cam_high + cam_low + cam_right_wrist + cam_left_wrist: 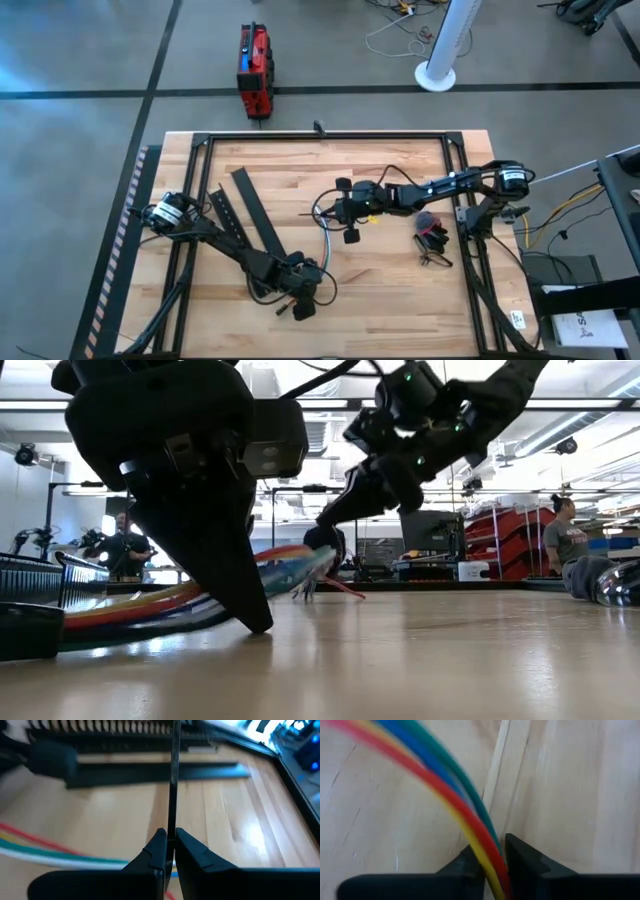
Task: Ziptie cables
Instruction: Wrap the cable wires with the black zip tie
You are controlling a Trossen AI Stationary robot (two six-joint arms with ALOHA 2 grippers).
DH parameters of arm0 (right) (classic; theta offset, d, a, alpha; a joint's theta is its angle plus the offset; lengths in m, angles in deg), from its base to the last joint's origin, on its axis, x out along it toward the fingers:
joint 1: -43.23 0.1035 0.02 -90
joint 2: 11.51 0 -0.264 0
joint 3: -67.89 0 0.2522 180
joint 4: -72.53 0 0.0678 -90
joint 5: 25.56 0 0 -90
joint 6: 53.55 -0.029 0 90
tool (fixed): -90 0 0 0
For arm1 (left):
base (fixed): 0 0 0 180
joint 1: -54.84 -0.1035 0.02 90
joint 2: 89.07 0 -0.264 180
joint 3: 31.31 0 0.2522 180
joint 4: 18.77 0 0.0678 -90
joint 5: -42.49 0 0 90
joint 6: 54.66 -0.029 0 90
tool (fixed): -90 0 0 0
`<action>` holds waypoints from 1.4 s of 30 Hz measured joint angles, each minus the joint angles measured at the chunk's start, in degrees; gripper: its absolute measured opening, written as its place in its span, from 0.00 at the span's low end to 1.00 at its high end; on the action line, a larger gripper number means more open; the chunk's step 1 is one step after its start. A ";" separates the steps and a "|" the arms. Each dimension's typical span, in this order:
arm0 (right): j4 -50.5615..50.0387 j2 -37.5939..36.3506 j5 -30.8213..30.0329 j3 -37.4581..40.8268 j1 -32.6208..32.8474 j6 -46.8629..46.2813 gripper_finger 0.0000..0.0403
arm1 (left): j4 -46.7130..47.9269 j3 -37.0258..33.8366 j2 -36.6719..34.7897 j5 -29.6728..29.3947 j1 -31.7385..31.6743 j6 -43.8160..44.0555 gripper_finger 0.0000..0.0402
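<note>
The pale wooden counter (pixel 400 290) carries the cables (pixel 445 795), pinched by the left tool (pixel 492 870); the right tool (pixel 170 850) clamps a thin black strip (pixel 173 780) (people stand in the workshop behind).

From above, the left claw (pixel 303 303) at about six o'clock on the worktop (pixel 400 290) hides only part of the cables (pixel 324 240), which are too thin there to tell colours apart. In the left wrist view the cables (pixel 465 810) are blurred and cut off at the edge. The thin dark strip (pixel 173 780) in the right claw (pixel 170 851) runs out of frame, its far end unseen.
</note>
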 joint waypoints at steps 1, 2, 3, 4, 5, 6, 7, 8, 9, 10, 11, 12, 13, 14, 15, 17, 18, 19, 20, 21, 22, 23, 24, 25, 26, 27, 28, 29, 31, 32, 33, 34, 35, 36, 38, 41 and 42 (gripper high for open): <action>0.84 0.86 0.00 0.00 -0.20 -0.04 0.02 | 0.02 0.00 0.00 -0.28 0.02 0.12 0.19; 1.52 1.60 0.00 0.00 -0.44 -0.16 0.02 | -0.02 0.00 0.00 -0.34 0.02 0.18 0.22; 1.59 2.38 0.07 0.00 -0.64 -0.34 0.02 | -0.09 0.00 0.01 -0.40 0.02 0.27 0.26; 2.04 3.26 0.27 0.00 -0.78 -0.47 0.02 | -0.13 0.00 0.00 -0.47 0.07 0.30 0.29; 2.67 4.17 0.28 -0.03 -0.80 -0.61 0.02 | -0.21 0.00 0.02 -0.48 0.07 0.33 0.32; 3.10 5.02 0.30 -0.04 -0.82 -0.99 0.02 | -0.29 0.00 0.00 -0.48 0.07 0.35 0.34; 3.65 5.74 0.31 -0.04 -0.82 -1.21 0.02 | -0.31 0.00 0.00 -0.48 0.07 0.35 0.37; 4.08 6.27 0.28 -0.04 -0.80 -1.33 0.02 | -0.33 0.00 0.00 -0.48 0.07 0.35 0.40; 4.63 6.80 0.28 -0.04 -0.80 -1.47 0.02 | -0.37 0.00 0.00 -0.48 0.07 0.37 0.42; 5.10 7.15 0.14 -0.08 -0.80 -1.51 0.02 | -0.43 0.00 0.00 -0.50 0.07 0.35 0.44; 5.13 7.34 -0.54 -0.09 -0.80 -1.51 0.02 | -0.48 0.00 0.00 -0.48 0.07 0.37 0.46; 5.05 7.50 -1.41 -0.09 -0.80 -1.50 0.02 | -0.45 0.00 0.00 -0.52 0.07 0.37 0.48; 4.90 7.55 -2.15 -0.09 -0.80 -1.41 0.02 | -0.45 0.01 0.00 -0.57 0.07 0.37 0.49; 4.67 7.55 -2.70 -0.09 -0.81 -1.08 0.02 | -0.46 0.02 0.00 -0.57 0.07 0.37 0.51; 4.79 7.53 -3.11 -0.09 -0.82 -0.65 0.02 | -0.46 0.02 0.00 -0.64 0.07 0.39 0.52; 4.67 7.17 -4.86 -0.09 -0.80 0.20 0.02 | -0.59 0.02 0.00 -0.68 0.07 0.63 0.53; 5.10 7.11 -5.65 -0.09 -0.80 0.74 0.02 | -0.93 0.00 0.10 -0.75 0.08 0.78 0.53; 5.54 7.03 -6.33 -0.09 -0.81 1.17 0.02 | -1.49 0.00 0.30 -0.94 0.12 0.83 0.53; 5.78 6.98 -6.87 -0.09 -0.93 1.32 0.02 | -1.98 -0.01 0.50 -1.23 0.27 0.84 0.53; 6.00 6.98 -7.05 -0.09 -1.08 1.31 0.02 | -2.62 -0.02 0.83 -1.59 0.38 0.83 0.52; 6.04 6.98 -7.13 -0.09 -1.26 1.19 0.02 | -3.07 -0.02 1.10 -1.88 0.50 0.83 0.52; 6.06 6.98 -7.13 -0.09 -1.43 1.00 0.02 | -3.11 -0.02 1.24 -1.90 0.61 0.85 0.51; 6.08 6.98 -7.13 -0.09 -1.56 0.64 0.02 | -3.21 0.00 1.43 -1.92 0.67 0.99 0.50; 5.91 6.98 -7.13 -0.09 -1.70 0.24 0.02 | -3.28 0.02 1.55 -1.95 0.74 1.23 0.48; 5.85 6.98 -7.14 -0.09 -1.80 -0.01 0.02 | -3.32 0.02 1.61 -1.95 0.76 1.39 0.47; 5.78 6.98 -7.15 -0.09 -1.92 -0.21 0.02 | -3.36 0.02 1.63 -1.93 0.81 1.52 0.46; 5.75 6.97 -7.19 -0.09 -2.05 -0.36 0.02 | -3.39 0.02 1.66 -1.92 0.85 1.56 0.45; 5.76 6.96 -7.44 -0.09 -2.19 -0.43 0.02 | -3.39 0.02 1.66 -1.92 0.85 1.58 0.43; 5.69 6.96 -9.00 -0.09 -2.46 -0.30 0.02 | -3.39 0.02 1.70 -1.90 0.88 1.62 0.41; 5.69 6.96 -9.76 -0.09 -2.64 -0.04 0.02 | -3.39 0.02 1.72 -1.92 0.94 1.64 0.40; 5.69 6.94 -10.20 -0.09 -2.78 0.06 0.02 | -3.37 0.02 1.72 -1.91 0.96 1.63 0.39; 5.71 6.90 -10.15 -0.09 -3.05 0.18 0.02 | -3.37 0.02 1.75 -1.89 0.96 1.62 0.39; 5.81 6.90 -10.18 -0.09 -3.11 0.20 0.02 | -3.37 0.02 1.77 -1.88 0.98 1.61 0.38; 5.85 6.88 -10.16 -0.10 -3.23 0.24 0.02 | -3.35 0.02 1.77 -1.88 0.98 1.54 0.37; 5.80 6.85 -10.09 -0.11 -3.25 0.22 0.02 | -3.32 0.02 1.80 -1.99 0.98 1.27 0.35; 5.55 6.85 -8.26 -0.11 -3.22 0.04 0.02 | -3.26 0.02 1.83 -2.41 1.03 1.24 0.34; 5.48 6.85 -7.86 -0.11 -3.21 0.03 0.02 | -3.26 0.02 1.83 -2.43 1.03 1.24 0.33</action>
